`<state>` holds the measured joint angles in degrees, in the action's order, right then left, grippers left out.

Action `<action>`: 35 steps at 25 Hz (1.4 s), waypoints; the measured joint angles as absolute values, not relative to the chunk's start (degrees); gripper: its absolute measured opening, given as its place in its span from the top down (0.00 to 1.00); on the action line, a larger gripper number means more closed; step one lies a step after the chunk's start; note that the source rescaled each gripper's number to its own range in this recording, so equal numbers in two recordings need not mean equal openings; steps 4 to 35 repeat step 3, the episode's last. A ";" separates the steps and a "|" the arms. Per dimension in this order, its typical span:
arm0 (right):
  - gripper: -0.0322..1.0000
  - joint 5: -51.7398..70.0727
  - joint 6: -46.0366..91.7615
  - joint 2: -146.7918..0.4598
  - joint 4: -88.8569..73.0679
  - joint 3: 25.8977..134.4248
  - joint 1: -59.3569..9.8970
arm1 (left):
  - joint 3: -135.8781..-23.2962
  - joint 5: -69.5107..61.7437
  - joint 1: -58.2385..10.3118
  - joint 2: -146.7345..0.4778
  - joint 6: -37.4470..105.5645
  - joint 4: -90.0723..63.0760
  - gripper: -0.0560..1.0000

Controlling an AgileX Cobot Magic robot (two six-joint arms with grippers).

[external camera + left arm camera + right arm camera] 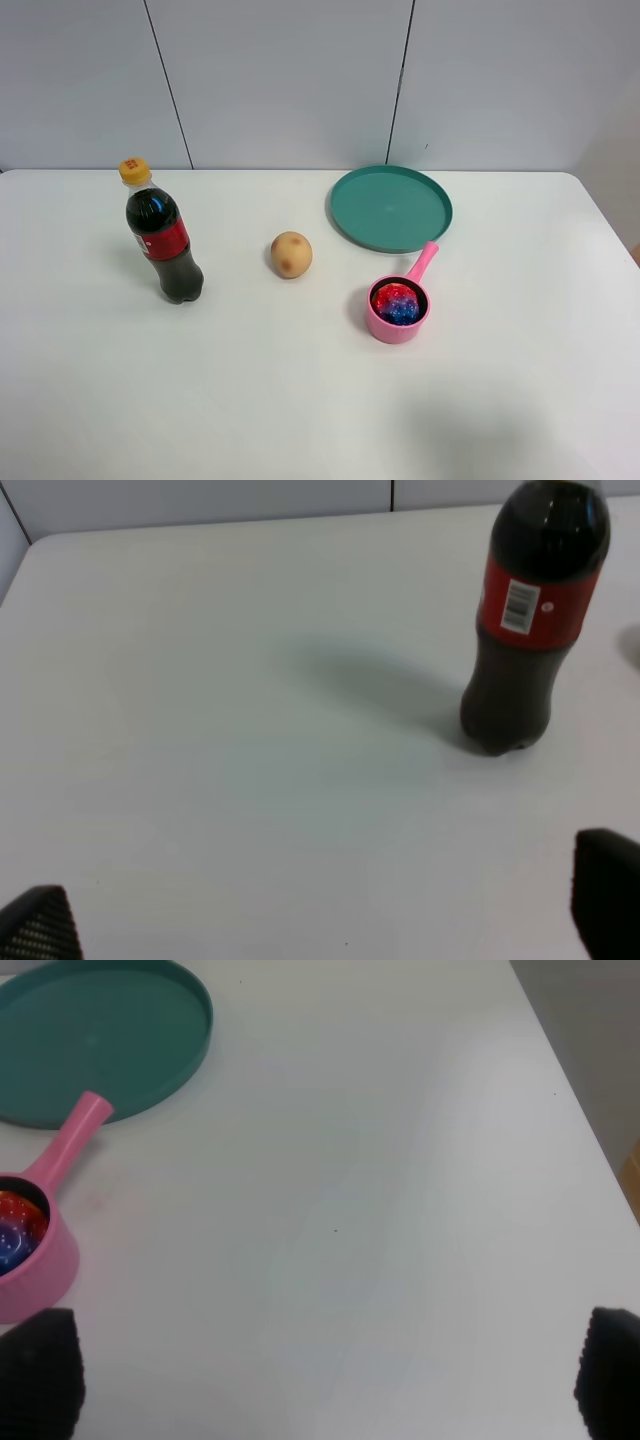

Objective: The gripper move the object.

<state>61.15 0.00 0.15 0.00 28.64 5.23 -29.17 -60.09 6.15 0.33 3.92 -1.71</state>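
The tie-dye ball (398, 301), red, blue and pink, lies inside the pink saucepan (384, 327) right of the table's middle. In the right wrist view the ball (14, 1235) shows at the picture's edge, inside the saucepan (45, 1260). No arm shows in the exterior high view. My left gripper (320, 910) is open and empty; its dark fingertips (40, 925) stand wide apart. My right gripper (325, 1375) is open and empty, its fingertips (40, 1370) wide apart, one near the saucepan.
A cola bottle (162, 236) stands upright at the left, also in the left wrist view (528, 620). A tan potato-like ball (291, 254) lies in the middle. A teal plate (390, 207) lies behind the saucepan, also in the right wrist view (95, 1040).
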 joint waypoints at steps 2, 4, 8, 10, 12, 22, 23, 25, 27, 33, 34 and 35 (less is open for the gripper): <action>0.00 61.15 0.00 0.15 0.00 28.64 5.23 | -29.17 -60.09 6.15 0.33 3.92 -1.71 0.00; 0.00 61.15 0.00 0.15 0.00 28.64 5.23 | -29.17 -60.09 6.15 0.33 3.92 -1.71 0.00; 0.00 61.15 0.00 0.15 0.00 28.64 5.23 | -29.17 -60.09 6.15 0.33 3.92 -1.71 0.00; 0.00 61.15 0.00 0.15 0.00 28.64 5.23 | -29.17 -60.09 6.15 0.33 3.92 -1.71 0.00; 0.00 61.15 0.00 0.15 0.00 28.64 5.23 | -29.17 -60.09 6.15 0.33 3.92 -1.71 0.00; 0.00 61.15 0.00 0.15 0.00 28.64 5.23 | -29.17 -60.09 6.15 0.33 3.92 -1.71 0.00; 0.00 61.15 0.00 0.15 0.00 28.64 5.23 | -29.17 -60.09 6.15 0.33 3.92 -1.71 0.00; 0.00 61.15 0.00 0.15 0.00 28.64 5.23 | -29.17 -60.09 6.15 0.33 3.92 -1.71 0.00; 0.00 61.15 0.00 0.15 0.00 28.64 5.23 | -29.17 -60.09 6.15 0.33 3.92 -1.71 0.00; 0.00 61.15 0.00 0.15 0.00 28.64 5.23 | -29.17 -60.09 6.15 0.33 3.92 -1.71 0.00; 0.00 61.15 0.00 0.15 0.00 28.64 5.23 | -29.17 -60.09 6.15 0.33 3.92 -1.71 0.00; 0.00 61.15 0.00 0.15 0.00 28.64 5.23 | -29.17 -60.09 6.15 0.33 3.92 -1.71 0.00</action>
